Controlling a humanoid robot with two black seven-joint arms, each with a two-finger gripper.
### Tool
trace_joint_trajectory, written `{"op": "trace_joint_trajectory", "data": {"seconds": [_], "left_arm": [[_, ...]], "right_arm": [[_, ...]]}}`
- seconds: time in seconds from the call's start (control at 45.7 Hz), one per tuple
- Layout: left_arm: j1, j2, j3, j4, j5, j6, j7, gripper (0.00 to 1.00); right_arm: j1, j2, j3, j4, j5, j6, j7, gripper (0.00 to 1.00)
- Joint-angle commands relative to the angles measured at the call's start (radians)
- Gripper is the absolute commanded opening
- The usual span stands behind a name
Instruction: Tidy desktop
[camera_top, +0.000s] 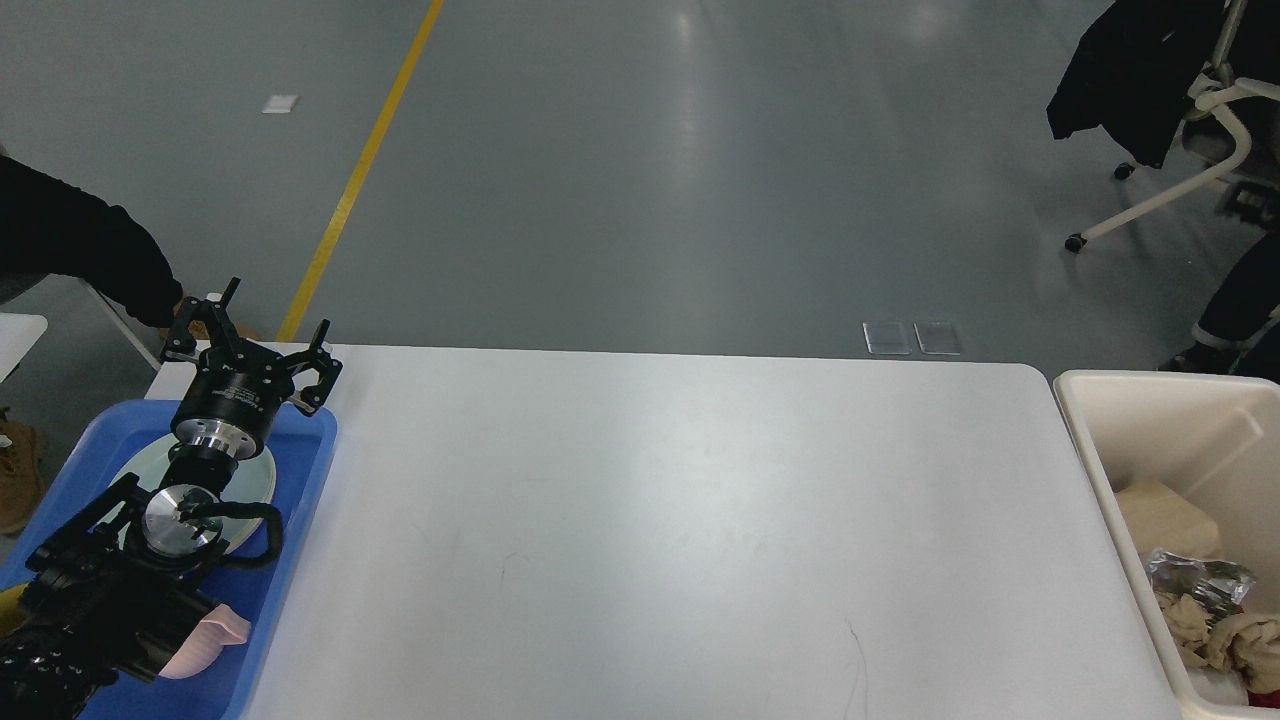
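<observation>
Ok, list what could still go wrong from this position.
1. The left hand hangs open above the far end of the blue tray, over a pale plate; a careless pull-back could drag or tip the dishes.
2. The tray sits at the left edge of the desktop, so a nudge could push it off.
3. A person's dark trouser leg is beyond that hand.
</observation>
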Motion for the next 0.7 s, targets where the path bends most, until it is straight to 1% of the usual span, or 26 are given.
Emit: {"op": "trace_joint_trajectory", "data": {"seconds": [0.0,0.088,0.131,0.219,0.284,0.372,0.481,0.613,0.678], "left_arm": [[0.000,0.000,0.000,0.000,0.000,0.000,0.000,0.96],[0.000,0.000,0.000,0.000,0.000,0.000,0.000,0.96],[0.000,0.000,0.000,0.000,0.000,0.000,0.000,0.96],[0.000,0.000,0.000,0.000,0.000,0.000,0.000,0.96],[0.000,0.000,0.000,0.000,0.000,0.000,0.000,0.96],[0.000,0.000,0.000,0.000,0.000,0.000,0.000,0.96],[0.000,0.000,0.000,0.000,0.000,0.000,0.000,0.96],[0.000,0.000,0.000,0.000,0.000,0.000,0.000,0.96],[0.000,0.000,0.000,0.000,0.000,0.000,0.000,0.96]], "right_arm": [[0.188,0.007,0.015,0.016,0.003,0.126,0.000,1.00],[0.260,0.059,0.109,0.021,0.003,0.217,0.002,1.00],[0.260,0.084,0.198,0.021,0.003,0.251,0.002,1.00],[0.230,0.104,0.401,0.021,0.003,0.286,0.002,1.00],[0.188,0.124,0.520,0.018,0.003,0.289,0.002,1.00],[0.153,0.144,0.622,0.012,0.002,0.291,0.002,1.00],[0.119,0.163,0.663,-0.005,0.005,0.279,0.002,1.00],[0.006,0.209,0.746,-0.071,0.007,0.274,0.003,1.00],[-0.062,0.257,0.800,-0.079,0.007,0.275,0.003,1.00]]}}
